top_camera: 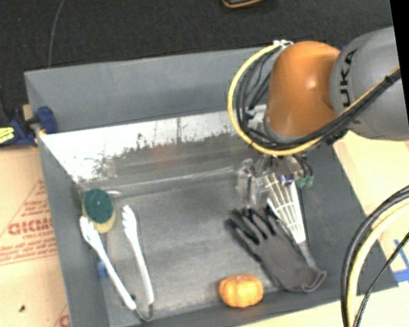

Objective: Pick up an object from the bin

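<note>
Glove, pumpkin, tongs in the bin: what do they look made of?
Glove: dark grey, matte, lying limp and flat; likely knit fabric, perhaps coated. Pumpkin: orange, smooth, ribbed, faint sheen; probably plastic or foam, can't tell which. Tongs: white, uniform, slightly glossy; looks like moulded plastic.

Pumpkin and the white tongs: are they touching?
Apart. The camera view shows the orange pumpkin at the bottom of the bin, with a wide stretch of bare bin floor between it and the tongs.
</note>
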Action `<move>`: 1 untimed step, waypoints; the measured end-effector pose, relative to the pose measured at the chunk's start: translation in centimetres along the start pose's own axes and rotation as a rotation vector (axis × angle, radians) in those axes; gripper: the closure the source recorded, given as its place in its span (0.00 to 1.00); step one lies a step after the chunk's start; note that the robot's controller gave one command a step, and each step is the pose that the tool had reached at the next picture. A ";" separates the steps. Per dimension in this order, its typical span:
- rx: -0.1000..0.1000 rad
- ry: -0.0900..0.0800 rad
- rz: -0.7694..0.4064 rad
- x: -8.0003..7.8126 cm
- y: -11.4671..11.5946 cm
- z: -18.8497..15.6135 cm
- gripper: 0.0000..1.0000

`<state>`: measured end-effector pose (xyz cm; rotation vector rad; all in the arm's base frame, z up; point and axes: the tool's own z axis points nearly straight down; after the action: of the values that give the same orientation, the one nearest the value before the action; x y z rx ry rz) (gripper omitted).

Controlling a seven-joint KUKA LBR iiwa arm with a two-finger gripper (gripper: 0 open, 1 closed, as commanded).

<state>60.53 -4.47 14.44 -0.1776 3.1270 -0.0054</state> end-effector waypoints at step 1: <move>0.002 -0.001 -0.027 0.9 -1.9 1.7 1.00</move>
<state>59.84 -6.45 12.71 -0.2203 3.1231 -0.0090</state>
